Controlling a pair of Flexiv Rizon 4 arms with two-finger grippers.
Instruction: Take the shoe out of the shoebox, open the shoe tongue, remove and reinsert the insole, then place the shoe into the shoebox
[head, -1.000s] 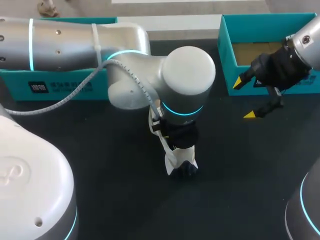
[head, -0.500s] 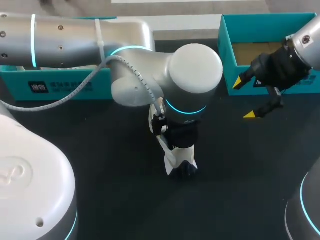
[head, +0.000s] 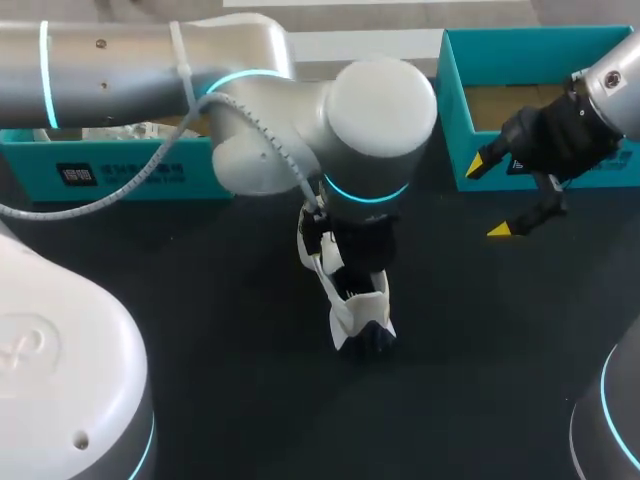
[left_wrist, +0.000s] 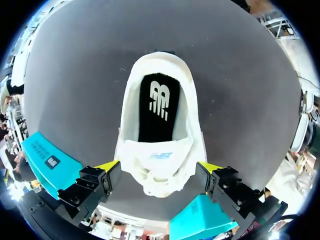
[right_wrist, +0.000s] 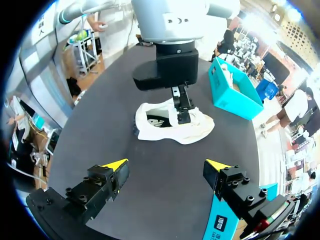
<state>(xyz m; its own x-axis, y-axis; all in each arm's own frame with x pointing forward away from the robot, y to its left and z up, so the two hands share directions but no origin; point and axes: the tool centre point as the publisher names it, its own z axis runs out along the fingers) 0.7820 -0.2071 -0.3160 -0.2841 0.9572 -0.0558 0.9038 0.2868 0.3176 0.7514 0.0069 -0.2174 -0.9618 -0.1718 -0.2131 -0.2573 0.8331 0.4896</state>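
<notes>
The left arm bends over mid-counter (head: 230, 300), wrist pointing straight down, its left hand (left_wrist: 160, 167) spread apart astride the white sneaker (head: 360, 320), which stands there. The right hand (head: 490, 196), fingers apart, hangs beside the far-right teal shoebox (head: 455, 110).

Bright, even overhead light; soft sheen on the left arm (head: 380, 100) at twelve o'clock; the table (head: 200, 300) reads dark, matte.
</notes>
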